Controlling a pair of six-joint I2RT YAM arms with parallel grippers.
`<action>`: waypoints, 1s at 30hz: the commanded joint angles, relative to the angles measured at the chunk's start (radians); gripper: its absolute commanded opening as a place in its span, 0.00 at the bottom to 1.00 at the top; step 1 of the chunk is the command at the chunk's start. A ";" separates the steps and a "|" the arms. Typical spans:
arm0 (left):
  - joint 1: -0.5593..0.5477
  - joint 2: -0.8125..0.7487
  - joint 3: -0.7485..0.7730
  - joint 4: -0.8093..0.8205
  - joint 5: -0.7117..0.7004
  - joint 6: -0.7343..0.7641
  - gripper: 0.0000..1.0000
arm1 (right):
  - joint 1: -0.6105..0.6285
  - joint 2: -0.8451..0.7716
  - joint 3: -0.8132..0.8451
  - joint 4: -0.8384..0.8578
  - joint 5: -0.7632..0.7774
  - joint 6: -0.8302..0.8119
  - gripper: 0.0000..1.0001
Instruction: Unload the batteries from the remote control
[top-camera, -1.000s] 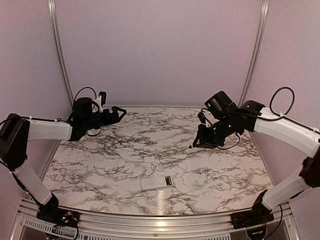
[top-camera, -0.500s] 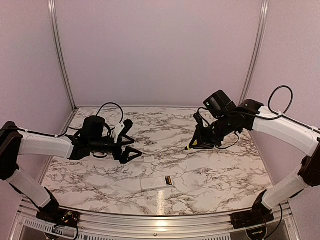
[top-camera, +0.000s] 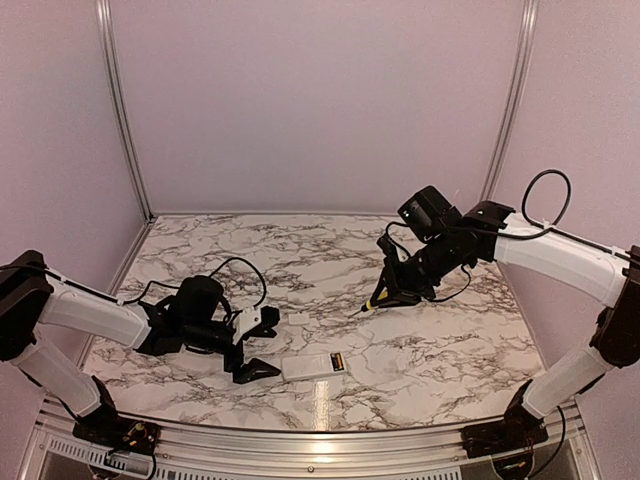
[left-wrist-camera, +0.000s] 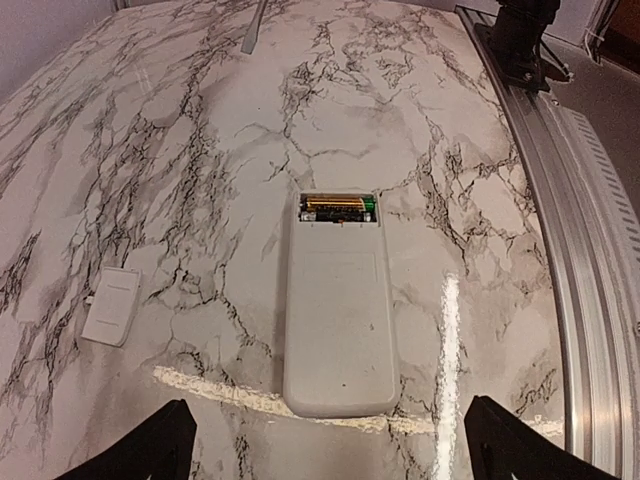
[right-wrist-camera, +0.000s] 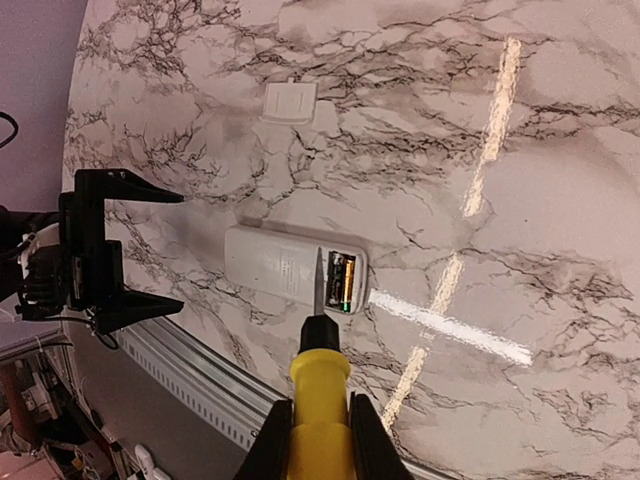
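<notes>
The white remote control (top-camera: 313, 366) lies flat near the table's front edge, back side up. It also shows in the left wrist view (left-wrist-camera: 336, 300) and the right wrist view (right-wrist-camera: 290, 265). Its open recess holds the batteries (left-wrist-camera: 338, 207), also seen in the right wrist view (right-wrist-camera: 342, 280). My left gripper (top-camera: 258, 345) is open just left of the remote, its fingers either side of the remote's near end. My right gripper (top-camera: 392, 291) is shut on a yellow-handled tool (right-wrist-camera: 319, 415), held high above the table; its thin blade points down toward the recess.
The small white battery cover (top-camera: 297, 318) lies on the marble behind the remote, also seen in the left wrist view (left-wrist-camera: 111, 306) and the right wrist view (right-wrist-camera: 290, 102). A metal rail (top-camera: 300, 440) runs along the front edge of the table.
My left arm swung from the back left down to the table front, gripper now beside the remote. My right gripper with the tool shifted slightly left and down.
</notes>
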 joint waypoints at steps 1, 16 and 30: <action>-0.063 0.049 -0.012 0.047 -0.053 0.097 0.99 | 0.018 -0.024 0.012 -0.004 -0.012 0.013 0.00; -0.147 0.221 -0.009 0.262 -0.228 0.046 0.98 | 0.038 -0.115 -0.048 -0.013 0.034 0.076 0.00; -0.147 0.331 0.080 0.201 -0.152 0.063 0.85 | 0.043 -0.167 -0.075 -0.022 0.049 0.105 0.00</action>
